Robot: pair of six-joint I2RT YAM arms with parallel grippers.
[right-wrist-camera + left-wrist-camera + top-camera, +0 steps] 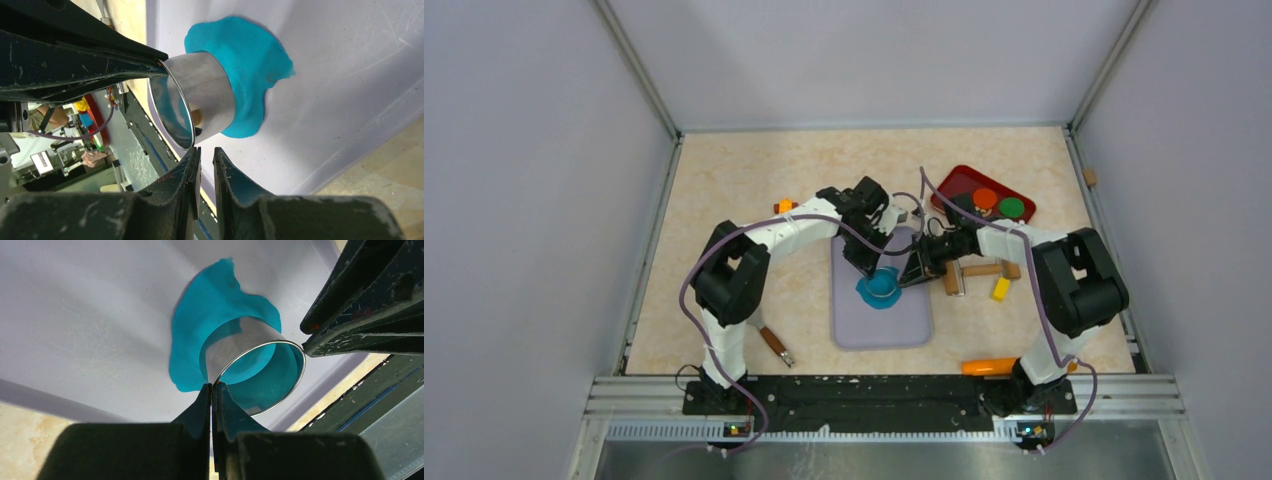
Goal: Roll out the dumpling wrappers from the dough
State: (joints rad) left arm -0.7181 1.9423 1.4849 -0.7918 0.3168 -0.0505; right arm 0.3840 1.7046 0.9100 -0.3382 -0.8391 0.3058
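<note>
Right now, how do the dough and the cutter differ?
The dough is a flat, irregular, matte teal patch; the cutter is a shiny round metal ring standing on end. The dough spreads wider than the cutter, showing beyond its wall. The left gripper pinches the cutter's rim, not the dough. Shared: both are on the mat, the cutter standing on the dough.

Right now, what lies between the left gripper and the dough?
A metal ring, its rim pinched by the left gripper, standing on the dough; left wrist view.

No writing, label or number is legible in any view, as far as blur allows.
</note>
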